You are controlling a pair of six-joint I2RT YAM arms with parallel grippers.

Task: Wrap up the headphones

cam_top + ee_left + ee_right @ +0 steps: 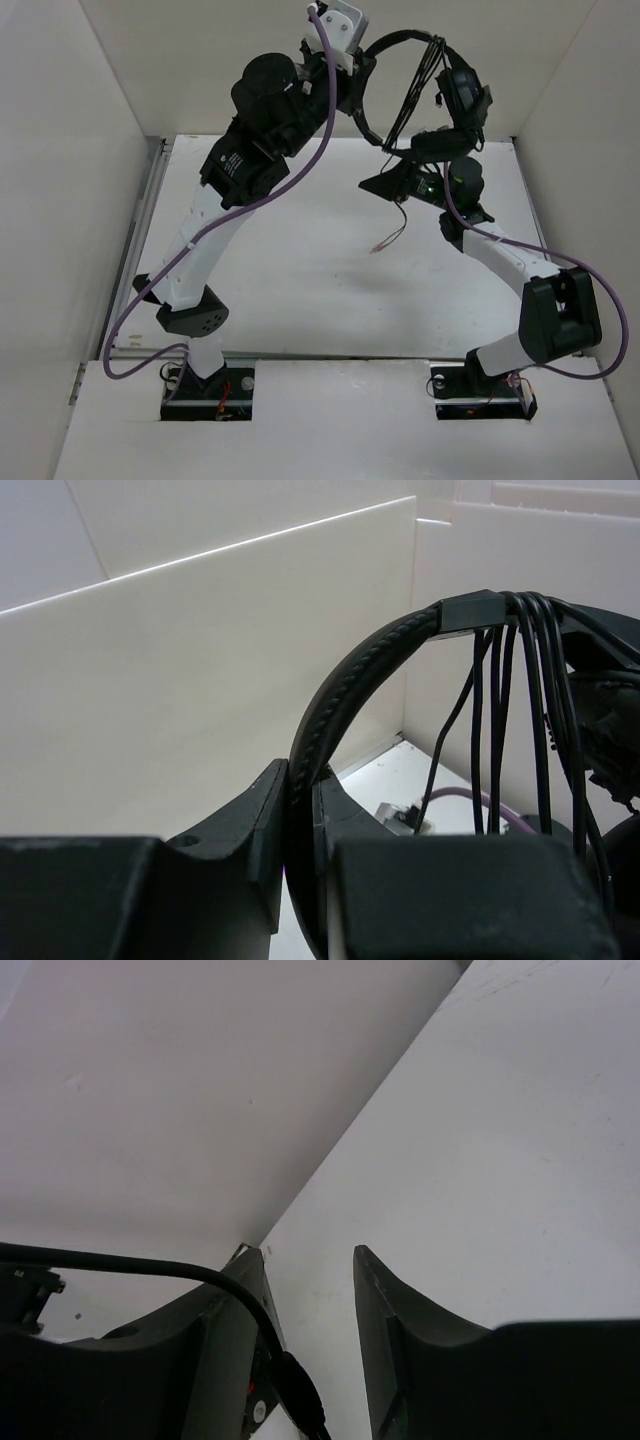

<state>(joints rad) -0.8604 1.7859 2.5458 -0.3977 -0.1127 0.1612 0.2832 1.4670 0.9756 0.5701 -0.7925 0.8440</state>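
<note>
Headphones pinched in left gripper; cable apparently brushes right gripper.

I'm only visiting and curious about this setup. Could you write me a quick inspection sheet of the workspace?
Surface: white table, plain and flat.
Job's things: headphones held up in the air; their thin cable looped several times over the headband; reddish plug dangling free.
Clutter: nothing seen.
Grippers: left tool shut on the headband; right tool open, with the cable lying across one finger.
Cables: purple robot cables run along both arms.
Surroundings: white walls on three sides.
</note>
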